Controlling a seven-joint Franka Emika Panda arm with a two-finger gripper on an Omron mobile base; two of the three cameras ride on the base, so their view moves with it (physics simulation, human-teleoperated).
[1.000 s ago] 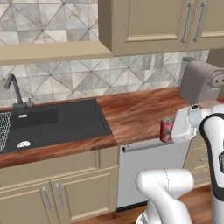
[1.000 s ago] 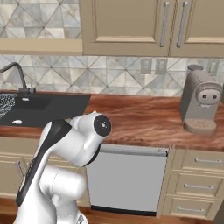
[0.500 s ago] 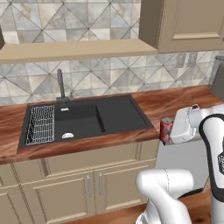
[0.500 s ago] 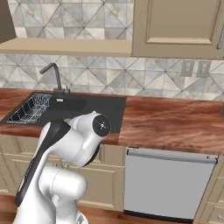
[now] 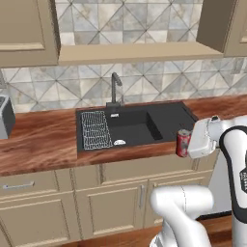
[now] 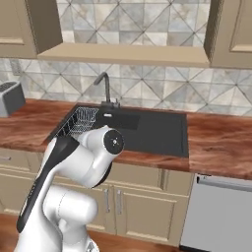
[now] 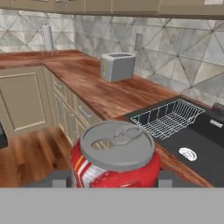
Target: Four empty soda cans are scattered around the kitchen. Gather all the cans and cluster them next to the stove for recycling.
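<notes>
One red soda can with a silver top [image 7: 114,157] sits clamped in my gripper [image 7: 114,179]; one grey toaster [image 7: 117,66] at twelve o'clock, one wire rack [image 7: 168,117] at two.

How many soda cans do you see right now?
1. A red soda can with a silver top sits upright in the robot's claw, held off the counter in front of the black sink. Others may be out of sight.

Soda can [image 7: 114,157]: glossy red metal w/ matt grey top. Beside it, black sink [image 5: 137,126] looks matt, w/ wire rack [image 5: 95,130]. Counter [image 5: 38,140] round sink: polished wood.
</notes>
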